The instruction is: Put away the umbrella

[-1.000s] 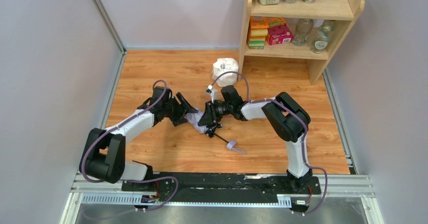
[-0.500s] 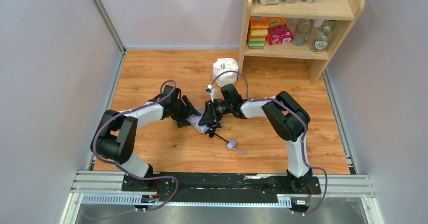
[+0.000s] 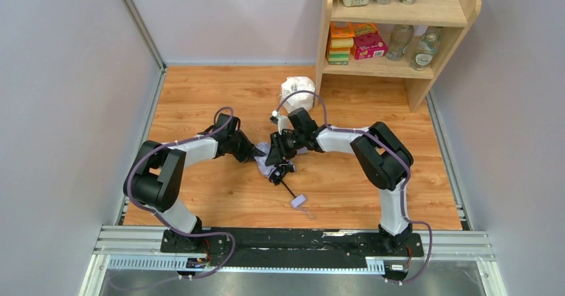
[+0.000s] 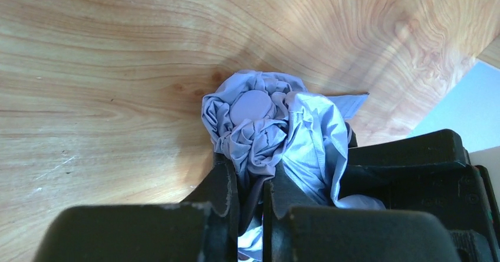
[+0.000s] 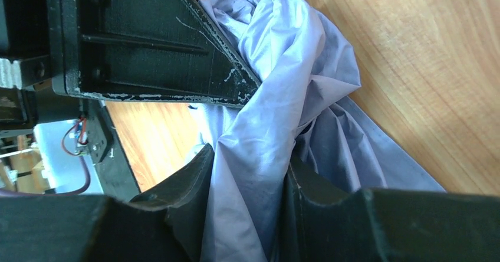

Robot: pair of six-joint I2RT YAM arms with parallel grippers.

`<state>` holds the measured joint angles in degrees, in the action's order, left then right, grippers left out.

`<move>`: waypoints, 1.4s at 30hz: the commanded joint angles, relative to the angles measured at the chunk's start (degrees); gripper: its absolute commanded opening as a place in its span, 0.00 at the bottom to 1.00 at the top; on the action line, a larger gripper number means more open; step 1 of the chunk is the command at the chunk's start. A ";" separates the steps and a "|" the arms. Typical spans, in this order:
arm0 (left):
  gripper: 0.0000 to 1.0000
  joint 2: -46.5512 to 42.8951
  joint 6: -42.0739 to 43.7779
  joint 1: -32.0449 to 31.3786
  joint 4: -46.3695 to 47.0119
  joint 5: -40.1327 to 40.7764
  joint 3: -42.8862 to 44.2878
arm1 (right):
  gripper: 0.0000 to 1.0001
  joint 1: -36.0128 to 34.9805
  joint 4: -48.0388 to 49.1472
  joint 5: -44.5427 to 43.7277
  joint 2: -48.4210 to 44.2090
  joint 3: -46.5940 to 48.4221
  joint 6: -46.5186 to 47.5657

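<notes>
You have a wooden shelf unit at the far right holding tubs, boxes and bottles (labels unreadable); a white wrapped lump sits just beside it.

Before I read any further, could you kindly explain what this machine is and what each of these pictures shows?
These are two robot arms bolted side by side at the near edge of a wooden table, each ending in a two-finger gripper. The wide picture comes from a fixed camera above and behind them; the other two come from cameras on the wrists. On the table lies a folded umbrella, its handle pointing toward the arms' bases. The left gripper is shut on the umbrella's bunched cloth, and the right gripper also clamps a fold of it. Behind them sit a white wrapped lump and a shelf of groceries.
</notes>
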<state>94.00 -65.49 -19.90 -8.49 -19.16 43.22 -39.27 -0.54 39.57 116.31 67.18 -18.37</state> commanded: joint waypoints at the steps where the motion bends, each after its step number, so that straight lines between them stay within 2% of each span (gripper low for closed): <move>1: 0.00 6.03 6.96 -1.10 -12.68 8.35 -5.52 | 0.40 -2.30 -21.95 -15.47 0.25 -0.92 7.38; 4: 0.00 4.80 7.49 -1.11 -16.55 8.96 -4.29 | 0.70 -4.06 -23.37 -23.38 -6.16 0.76 8.52; 8: 0.00 3.39 6.44 -1.19 -19.72 8.70 -3.41 | 0.94 -9.50 -19.61 -35.85 -15.13 -0.90 11.07; 12: 0.00 3.21 4.76 -1.46 -22.88 8.43 -2.88 | 1.00 -14.86 -15.38 -44.39 -17.52 -2.31 11.87; 21: 0.00 3.91 0.99 -1.90 -29.12 7.82 -0.69 | 1.00 -24.71 -12.29 -58.71 -8.66 1.90 12.13; 24: 0.00 4.53 0.37 -1.90 -31.14 7.91 0.37 | 0.95 -27.08 -15.27 -67.13 -5.58 4.44 11.70; 25: 0.00 4.79 0.28 -1.98 -31.41 7.82 0.72 | 0.90 -27.70 -16.33 -70.48 -4.44 5.15 11.00; 28: 0.00 4.71 -0.68 -2.07 -32.29 8.17 0.81 | 0.53 -27.97 -17.66 -75.33 -3.11 4.72 9.67; 32: 0.00 4.53 -2.18 -2.60 -31.42 7.56 0.11 | 0.01 -27.18 -17.04 -73.17 -2.84 1.21 9.41; 37: 0.00 0.59 -0.34 -2.78 -28.78 7.82 0.37 | 0.00 -22.36 -14.85 -52.37 -2.50 -6.08 8.44; 39: 0.13 -2.22 2.38 -2.69 -26.58 8.52 1.16 | 0.00 -20.07 -11.61 -43.14 -2.58 -10.73 8.00; 40: 0.30 -3.11 4.22 -2.69 -24.66 8.61 1.25 | 0.00 -18.58 -10.46 -37.43 -2.23 -11.97 8.00; 41: 0.35 -5.03 6.06 -2.69 -22.82 8.52 1.60 | 0.00 -16.91 -9.93 -33.37 -1.53 -12.94 7.65; 42: 0.44 -5.83 7.21 -2.43 -22.45 8.78 1.95 | 0.00 -16.03 -8.36 -29.76 -1.00 -14.43 7.39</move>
<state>90.85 -68.18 -22.04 -22.83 -16.78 47.62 -62.41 -6.70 -15.22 106.91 61.69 -6.57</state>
